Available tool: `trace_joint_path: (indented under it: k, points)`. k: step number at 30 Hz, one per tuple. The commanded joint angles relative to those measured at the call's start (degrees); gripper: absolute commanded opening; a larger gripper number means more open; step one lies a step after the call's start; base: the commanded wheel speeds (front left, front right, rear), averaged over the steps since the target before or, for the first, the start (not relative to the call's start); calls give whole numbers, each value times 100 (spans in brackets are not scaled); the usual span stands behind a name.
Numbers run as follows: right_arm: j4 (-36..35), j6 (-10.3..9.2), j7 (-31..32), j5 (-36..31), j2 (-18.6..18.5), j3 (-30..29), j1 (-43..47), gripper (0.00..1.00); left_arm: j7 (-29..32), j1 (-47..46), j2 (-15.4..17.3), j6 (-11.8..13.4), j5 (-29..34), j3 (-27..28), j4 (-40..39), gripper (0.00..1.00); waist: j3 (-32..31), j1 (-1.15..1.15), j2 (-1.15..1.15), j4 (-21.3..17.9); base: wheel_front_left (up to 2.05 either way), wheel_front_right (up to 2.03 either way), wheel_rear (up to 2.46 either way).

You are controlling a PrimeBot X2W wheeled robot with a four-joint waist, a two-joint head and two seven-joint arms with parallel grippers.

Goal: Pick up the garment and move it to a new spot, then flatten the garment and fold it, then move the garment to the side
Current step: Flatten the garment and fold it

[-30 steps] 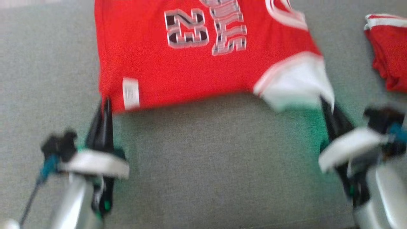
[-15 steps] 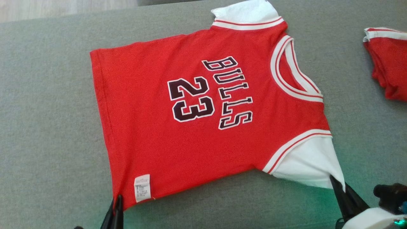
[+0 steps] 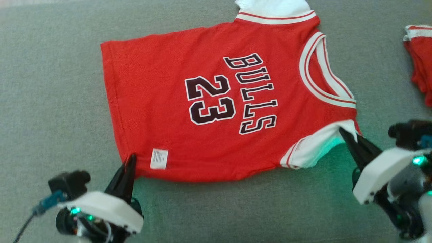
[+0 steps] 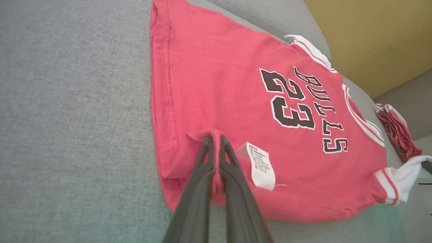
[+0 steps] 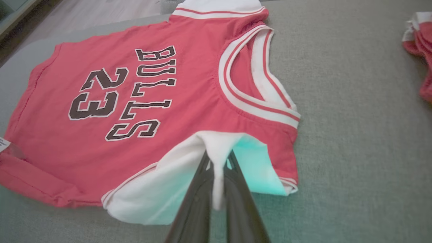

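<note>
Head view: the shirt (image 3: pixel 216 108) lies spread, print up, on the grey cushion (image 3: pixel 50 101). The left gripper (image 3: pixel 131 160) is clenched on the shirt's near hem corner. The right gripper (image 3: pixel 344 133) is clenched on its near white sleeve (image 3: pixel 314 152). Both pinches are raised slightly. Relocation and flattening look done; the fold appears to be just starting, and the move aside remains. A second red garment (image 3: pixel 418 60) lies well right of the shirt.
</note>
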Motion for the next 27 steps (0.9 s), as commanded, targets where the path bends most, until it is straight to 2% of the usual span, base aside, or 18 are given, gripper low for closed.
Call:
trace_joint_path:
  k: [1, 6, 15, 16, 17, 18, 19, 20, 27]
  points:
    - [-129, 39, 35, 41, -185, 121, -235, 0, 128, -217, 88, 47, -69, 221, -161, 0, 36, -1, 0, 34, 0, 0, 0]
    - [274, 39, 219, 280, -386, 309, -893, 0, 773, -636, 223, 211, -371, 353, -133, 0, 148, -1, 0, 102, 0, 0, 0]
    - [1117, 39, 293, 474, -636, 681, -2025, 0, 1494, -1313, 387, 396, -677, 467, 160, 0, 323, -1, 0, 188, 0, 0, 0]
    - [1208, 39, 280, 475, -655, 767, -2149, 22, 1548, -1389, 392, 420, -681, 460, 225, 19, 339, -1, 0, 190, 0, 0, 0]
    - [1310, 39, 274, 505, -658, 843, -2258, 86, 1592, -1464, 403, 440, -668, 445, 288, 49, 354, -1, 0, 190, 0, 0, 0]
    - [1423, 39, 243, 515, -647, 870, -2369, 100, 1623, -1535, 410, 452, -657, 432, 348, 70, 367, -1, 0, 189, 0, 0, 0]
    - [1527, 39, 170, 482, -642, 882, -2477, 100, 1639, -1601, 411, 468, -646, 427, 406, 76, 376, -1, 0, 190, 0, 0, 0]
    - [1628, 39, 91, 442, -629, 883, -2564, 100, 1617, -1668, 404, 504, -625, 449, 459, 100, 384, -1, 0, 191, 0, 0, 0]
    - [1728, 39, -483, 260, -605, 765, -2601, 100, 1207, -1704, 402, 549, -509, 646, 418, 100, 340, -1, 0, 158, 0, 0, 0]
